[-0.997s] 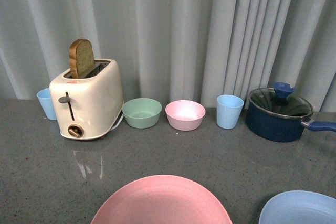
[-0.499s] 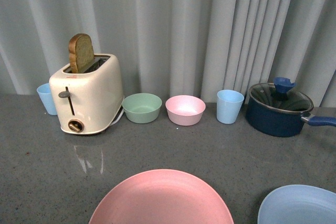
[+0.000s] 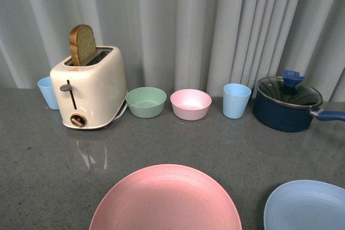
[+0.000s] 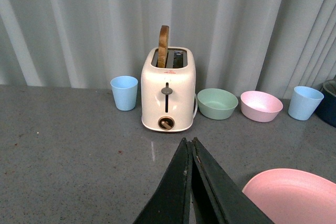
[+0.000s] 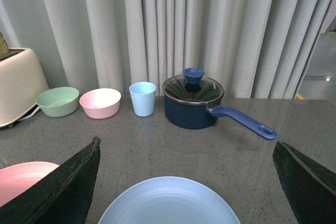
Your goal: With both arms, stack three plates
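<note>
A pink plate [image 3: 165, 199] lies at the near middle of the grey counter, and a light blue plate [image 3: 306, 206] lies at the near right. The beige-grey plate is out of view. Neither arm shows in the front view. In the left wrist view my left gripper [image 4: 189, 141] is shut and empty, above the counter beside the pink plate [image 4: 291, 195]. In the right wrist view my right gripper [image 5: 186, 142] is wide open, its fingers [image 5: 68, 182] either side of the light blue plate [image 5: 169, 202], with the pink plate's edge [image 5: 21, 179] beside it.
At the back stand a cream toaster [image 3: 89, 87] with bread in it, a blue cup [image 3: 47, 92], a green bowl [image 3: 145, 101], a pink bowl [image 3: 190, 104], another blue cup [image 3: 236, 100] and a dark blue lidded pot [image 3: 288, 103] with its handle pointing right. A curtain hangs behind.
The front view has shifted: the plates show more fully and higher in the picture, and the back row sits higher. Nothing on the counter has moved.
</note>
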`<state>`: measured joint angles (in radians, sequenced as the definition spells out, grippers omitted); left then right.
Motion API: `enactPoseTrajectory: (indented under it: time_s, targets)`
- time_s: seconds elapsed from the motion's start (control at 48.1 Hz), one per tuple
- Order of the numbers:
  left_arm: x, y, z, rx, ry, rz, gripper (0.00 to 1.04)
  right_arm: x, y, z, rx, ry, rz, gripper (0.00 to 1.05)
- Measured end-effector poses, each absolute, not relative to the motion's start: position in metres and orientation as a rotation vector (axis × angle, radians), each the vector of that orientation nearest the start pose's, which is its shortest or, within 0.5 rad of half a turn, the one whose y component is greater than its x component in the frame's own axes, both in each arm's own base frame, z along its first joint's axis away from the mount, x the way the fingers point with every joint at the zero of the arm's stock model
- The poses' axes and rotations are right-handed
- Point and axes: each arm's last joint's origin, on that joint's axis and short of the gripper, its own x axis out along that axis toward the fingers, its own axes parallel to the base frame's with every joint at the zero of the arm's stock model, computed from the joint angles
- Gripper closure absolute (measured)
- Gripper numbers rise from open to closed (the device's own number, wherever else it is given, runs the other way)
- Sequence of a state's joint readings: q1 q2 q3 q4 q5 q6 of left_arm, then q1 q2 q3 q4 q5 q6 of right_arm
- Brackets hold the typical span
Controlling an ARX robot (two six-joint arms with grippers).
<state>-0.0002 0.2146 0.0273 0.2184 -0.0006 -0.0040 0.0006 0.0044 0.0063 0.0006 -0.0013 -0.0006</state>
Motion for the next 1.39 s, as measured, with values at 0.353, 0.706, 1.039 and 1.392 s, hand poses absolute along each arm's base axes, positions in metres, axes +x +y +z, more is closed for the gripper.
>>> enactPoseTrajectory:
  time_s: [0.353, 0.706, 1.039, 1.392]
  targets:
    - [0.096, 0.000, 0.173, -0.004, -0.029, 0.000, 1.01, 0.098, 0.000, 0.165, -0.001, -0.002, 0.002, 0.07]
    - [0.096, 0.000, 0.173, -0.004, -0.024, 0.000, 0.71, 0.098, 0.000, 0.165, -0.001, -0.002, 0.002, 0.07]
    - [0.096, 0.000, 0.173, -0.004, -0.025, 0.000, 0.11, 0.098, 0.000, 0.165, -0.001, -0.002, 0.002, 0.07]
    - [0.096, 0.000, 0.173, -0.004, -0.025, 0.000, 0.07, 0.098, 0.000, 0.165, -0.001, -0.002, 0.002, 0.07]
